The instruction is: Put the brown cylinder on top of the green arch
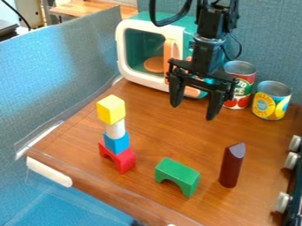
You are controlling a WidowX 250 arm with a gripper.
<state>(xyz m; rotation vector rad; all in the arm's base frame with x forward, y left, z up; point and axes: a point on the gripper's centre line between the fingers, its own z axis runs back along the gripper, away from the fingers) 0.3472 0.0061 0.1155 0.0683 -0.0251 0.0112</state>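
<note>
The hand (193, 112) hangs spread, apparently to admit the upright brown cylinder (232, 167), at three o'clock from the flat-topped, support-ready green arch (183, 173).

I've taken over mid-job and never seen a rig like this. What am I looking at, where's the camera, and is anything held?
The black machine coming in from the top edge is a robot arm. Its two jaws are spread apart above the wooden surface, with nothing between them. You have one picture, from a fixed camera looking down at a slant.

Toward the front is a green arch; right of it in the picture, the brown cylinder stands upright, not yet on the arch. To the left is a stack, bottom to top: red arch, blue block, white cylinder, yellow block. Behind are a toy oven, a red can and a yellow-and-blue can.
</note>
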